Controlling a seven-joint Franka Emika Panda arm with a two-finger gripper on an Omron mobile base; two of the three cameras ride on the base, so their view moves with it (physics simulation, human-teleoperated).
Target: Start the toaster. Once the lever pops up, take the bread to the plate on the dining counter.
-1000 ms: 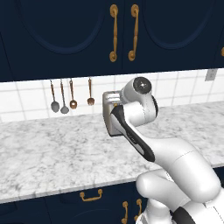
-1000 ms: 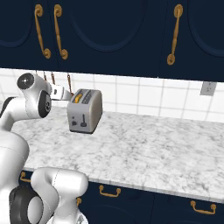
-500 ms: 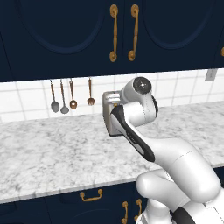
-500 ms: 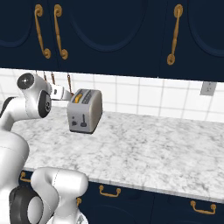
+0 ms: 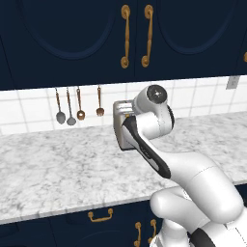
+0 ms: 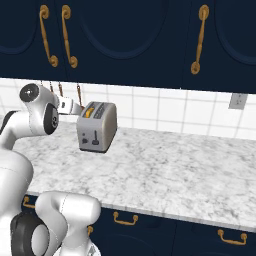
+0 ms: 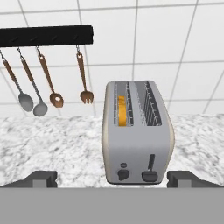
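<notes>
The silver-grey toaster point(image 7: 136, 131) stands on the marble worktop, its end face towards my hand. That face carries a dark knob point(image 7: 123, 174) and a lever point(image 7: 150, 175) that sits at the low end of its slot. The bread point(image 7: 122, 111) stands in the left slot, an orange slice sunk between the wires; it also peeks from the toaster point(image 6: 98, 127) as bread point(image 6: 89, 111). My gripper point(image 7: 112, 178) is open, short of the end face, its fingertips point(image 7: 41, 177) spread wider than the toaster and holding nothing. My arm covers part of the toaster point(image 5: 119, 126) in the left base view only. The plate and dining counter are out of view.
Several spoons and a fork hang from a black rail point(image 7: 46, 35) on the tiled wall left of the toaster. Navy upper cabinets with brass handles point(image 5: 136, 34) hang above. The worktop point(image 6: 175, 165) stretches to the right, below a wall outlet point(image 6: 236, 101).
</notes>
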